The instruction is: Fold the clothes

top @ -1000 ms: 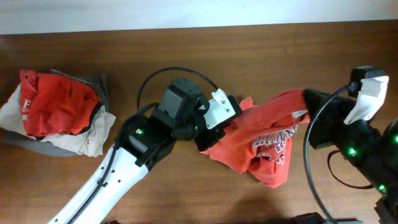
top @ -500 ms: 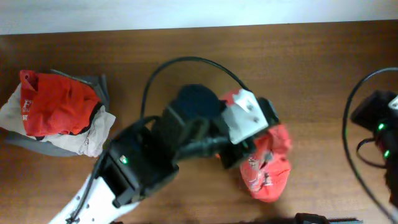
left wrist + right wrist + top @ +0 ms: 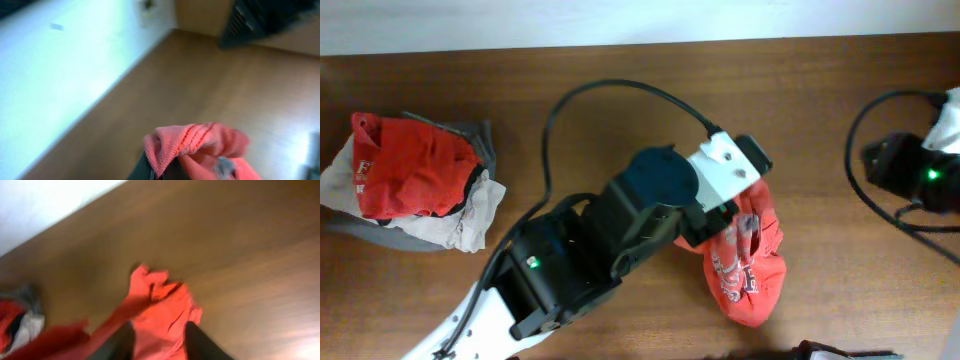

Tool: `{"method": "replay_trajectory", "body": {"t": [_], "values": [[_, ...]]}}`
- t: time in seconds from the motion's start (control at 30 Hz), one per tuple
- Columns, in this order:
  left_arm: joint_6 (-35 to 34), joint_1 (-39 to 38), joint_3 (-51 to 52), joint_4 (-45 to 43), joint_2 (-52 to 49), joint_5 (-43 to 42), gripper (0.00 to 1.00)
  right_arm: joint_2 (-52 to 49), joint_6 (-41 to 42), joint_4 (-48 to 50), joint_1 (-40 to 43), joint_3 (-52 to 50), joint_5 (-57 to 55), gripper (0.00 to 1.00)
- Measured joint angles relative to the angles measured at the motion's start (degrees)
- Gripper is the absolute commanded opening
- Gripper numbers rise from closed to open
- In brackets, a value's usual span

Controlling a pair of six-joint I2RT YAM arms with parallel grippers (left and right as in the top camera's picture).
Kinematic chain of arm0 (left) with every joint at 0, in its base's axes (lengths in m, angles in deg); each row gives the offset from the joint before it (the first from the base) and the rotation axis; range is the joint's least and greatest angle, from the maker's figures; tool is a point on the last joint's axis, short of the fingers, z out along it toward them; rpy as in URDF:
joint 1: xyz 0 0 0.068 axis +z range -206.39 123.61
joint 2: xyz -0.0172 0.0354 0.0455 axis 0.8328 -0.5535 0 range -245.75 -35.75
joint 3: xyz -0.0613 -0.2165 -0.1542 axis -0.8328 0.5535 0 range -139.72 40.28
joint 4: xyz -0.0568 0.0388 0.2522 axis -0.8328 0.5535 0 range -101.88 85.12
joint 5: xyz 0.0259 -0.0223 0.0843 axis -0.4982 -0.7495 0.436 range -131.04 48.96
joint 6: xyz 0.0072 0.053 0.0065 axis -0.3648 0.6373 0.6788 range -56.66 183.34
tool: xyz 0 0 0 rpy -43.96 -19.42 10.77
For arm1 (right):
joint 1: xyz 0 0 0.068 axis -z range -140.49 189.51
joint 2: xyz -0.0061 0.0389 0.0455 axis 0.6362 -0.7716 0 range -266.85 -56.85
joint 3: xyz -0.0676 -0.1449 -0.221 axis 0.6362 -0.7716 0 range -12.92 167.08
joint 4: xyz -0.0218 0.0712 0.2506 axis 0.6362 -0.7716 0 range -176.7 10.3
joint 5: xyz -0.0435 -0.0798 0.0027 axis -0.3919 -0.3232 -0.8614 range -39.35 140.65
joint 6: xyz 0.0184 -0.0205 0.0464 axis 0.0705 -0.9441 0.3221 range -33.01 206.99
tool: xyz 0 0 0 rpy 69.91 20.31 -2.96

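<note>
Centre of the surface (image 3: pixel 820 90), and the left tool (image 3: pixel 708 226) is clamped on a bunched fold of the orange-red T-shirt (image 3: pixel 745 268). The shirt trails from it as a crumpled lump toward the near edge, just right of centre, with navy-and-white print showing on its folds. From the left wrist, a ribbed hem (image 3: pixel 185 140) pokes up out of the dark fingers (image 3: pixel 144 173), pinched tight. The right tool (image 3: pixel 160 342) sits out by the right edge, well apart from the shirt seen from overhead. Its wrist view is blurred, with red cloth showing between the two fingers, but it grips nothing. By the left edge lies a heap of red, white and grey garments (image 3: pixel 415 180).
</note>
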Motion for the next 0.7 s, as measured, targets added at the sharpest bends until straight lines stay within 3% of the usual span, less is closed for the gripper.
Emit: {"method": "replay_trajectory", "body": {"t": [0.03, 0.2, 0.33, 0.57, 0.7], "values": [[0.72, 0.00, -0.70, -0.02, 0.00, 2.29, 0.00, -1.09, -0.81, -0.46, 0.00, -0.52, 1.90, 0.56], [4.79, 0.00, -2.43, -1.55, 0.00, 12.81, 0.00, -5.68, -4.83, -0.83, -1.03, -6.47, 10.38, 0.65], [7.74, 0.00, -2.45, -2.84, 0.00, 18.99, 0.00, -7.15, -6.01, 2.56, -4.26, -12.76, 14.14, 0.68], [9.97, 1.07, -2.49, -3.58, 0.00, 22.58, 0.00, -7.19, -6.23, 13.90, -11.72, -25.03, 21.97, 0.69], [10.69, 2.34, -2.49, -4.17, 0.00, 24.02, 0.00, -7.28, -11.41, 20.50, -16.39, -30.93, 24.76, 0.69]]}}
